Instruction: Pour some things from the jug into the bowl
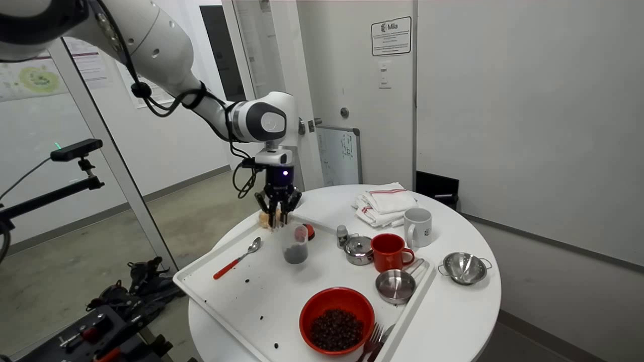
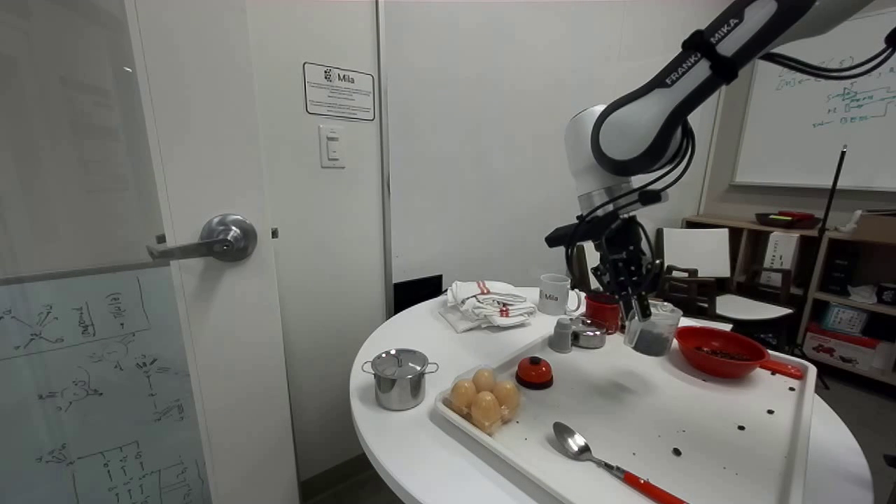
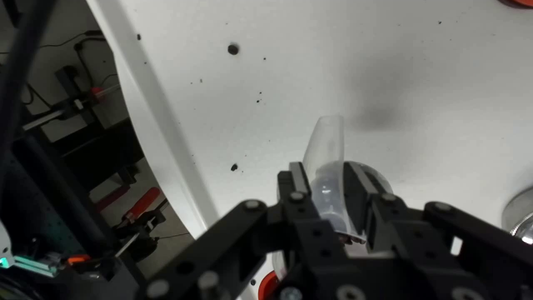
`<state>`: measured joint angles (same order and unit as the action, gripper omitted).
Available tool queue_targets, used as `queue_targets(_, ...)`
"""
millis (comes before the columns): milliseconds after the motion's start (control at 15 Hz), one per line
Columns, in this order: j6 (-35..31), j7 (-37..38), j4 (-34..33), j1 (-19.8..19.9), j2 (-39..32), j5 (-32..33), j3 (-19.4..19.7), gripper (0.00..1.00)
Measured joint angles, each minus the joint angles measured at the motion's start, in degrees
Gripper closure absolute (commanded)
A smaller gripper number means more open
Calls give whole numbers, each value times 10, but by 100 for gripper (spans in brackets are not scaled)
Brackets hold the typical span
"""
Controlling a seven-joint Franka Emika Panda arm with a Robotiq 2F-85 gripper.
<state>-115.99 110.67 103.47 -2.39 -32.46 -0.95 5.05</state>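
"Round white table, pale wall behind it, white tray on top. Walk me across an exterior view from the left."

"First a spoon, well apart from my load. Then my gripper: by the wrist view its fingers stand narrow on a clear strip, which I take for the jug's handle. The jug hangs there above the tray, near upright, dark stuff in its lower part."

"And the bowl?"

"Further right, apart from the jug, with dark bits in it. I judge the step is the carry, so I'd bring the jug over level, lip above the bowl's middle, and only then roll the wrist, slowly."

"What could bite you?"

"That strip might twist between the fingers as the contents shift. I'd pour low, in small tips, and end well short of the steel pan at the right."
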Motion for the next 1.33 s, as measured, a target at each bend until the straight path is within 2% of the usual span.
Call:
queue_targets(333,59,-116,2,59,31,-74,0,93)
queue_targets(600,61,-200,34,104,52,-138,8,93)
queue_targets(867,38,-271,107,138,98,-218,27,93)
queue_targets(1333,-21,-375,274,185,188,-408,71,93)
